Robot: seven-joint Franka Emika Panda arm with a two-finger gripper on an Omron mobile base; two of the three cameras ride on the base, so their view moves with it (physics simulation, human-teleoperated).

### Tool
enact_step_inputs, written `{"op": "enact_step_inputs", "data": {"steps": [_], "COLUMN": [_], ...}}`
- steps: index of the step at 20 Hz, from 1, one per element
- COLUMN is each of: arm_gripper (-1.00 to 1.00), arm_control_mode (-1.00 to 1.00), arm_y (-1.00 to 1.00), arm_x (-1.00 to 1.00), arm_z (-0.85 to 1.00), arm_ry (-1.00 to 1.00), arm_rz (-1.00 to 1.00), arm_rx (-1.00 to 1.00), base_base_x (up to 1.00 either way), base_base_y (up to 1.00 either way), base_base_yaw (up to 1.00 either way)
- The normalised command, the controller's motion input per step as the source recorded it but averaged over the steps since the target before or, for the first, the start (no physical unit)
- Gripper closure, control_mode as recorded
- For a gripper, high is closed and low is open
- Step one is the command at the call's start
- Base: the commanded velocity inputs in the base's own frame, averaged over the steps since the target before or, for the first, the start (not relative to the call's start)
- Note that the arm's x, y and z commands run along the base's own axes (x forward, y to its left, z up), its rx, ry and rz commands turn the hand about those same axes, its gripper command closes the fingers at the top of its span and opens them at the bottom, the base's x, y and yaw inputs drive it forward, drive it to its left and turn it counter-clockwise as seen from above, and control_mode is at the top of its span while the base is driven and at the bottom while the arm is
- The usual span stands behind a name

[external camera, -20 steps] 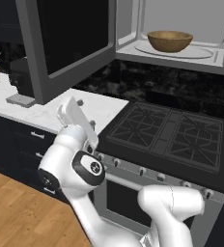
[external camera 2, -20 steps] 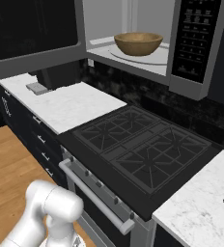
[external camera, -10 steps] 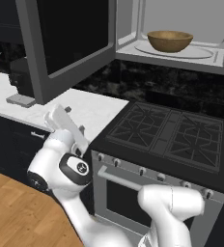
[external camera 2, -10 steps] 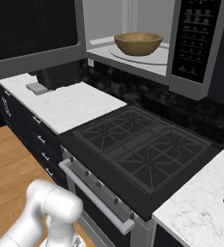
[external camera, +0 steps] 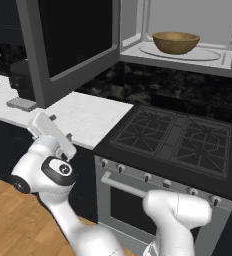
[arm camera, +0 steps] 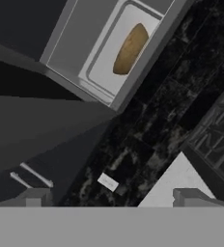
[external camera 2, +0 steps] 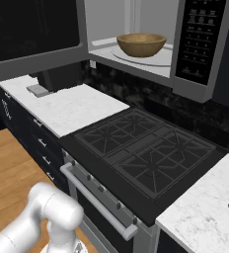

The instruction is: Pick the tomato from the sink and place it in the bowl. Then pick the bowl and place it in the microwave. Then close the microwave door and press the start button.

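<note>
Step in hand, judged: bowl (external camera: 176,42) already on round glass turntable inside microwave (external camera 2: 195,54), upper right of left base frame; door closing comes next. Tomato hidden by thick wooden rim.

Microwave door (external camera: 73,42) stands wide open, upper left; dark glass, grey frame.

Hand (external camera: 55,132) low at left beside white marble countertop (external camera: 90,116); fingertips in hand view apart, released, grasping nothing.

Next move calls for swinging hand behind door, pushing it shut toward hinge.

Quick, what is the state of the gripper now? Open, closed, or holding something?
Gripper: open, holding nothing; its two fingertips stand wide apart, with nothing between them.
</note>
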Motion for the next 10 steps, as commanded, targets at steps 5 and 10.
{"op": "enact_step_inputs", "data": {"steps": [5,10], "arm_gripper": [-1.00,-1.00], "arm_control_mode": [-1.00,-1.00], "arm_y": [0.49,0.44], "arm_x": [0.58,0.83], "arm_z": [-0.40,-0.24], "arm_ry": [-0.02,-0.03], "arm_rz": [0.00,-0.01], "arm_rx": [0.14,0.13], "base_base_x": [0.00,0.00], "base_base_y": [0.00,0.00], "base_base_yaw": [0.00,0.00]}}
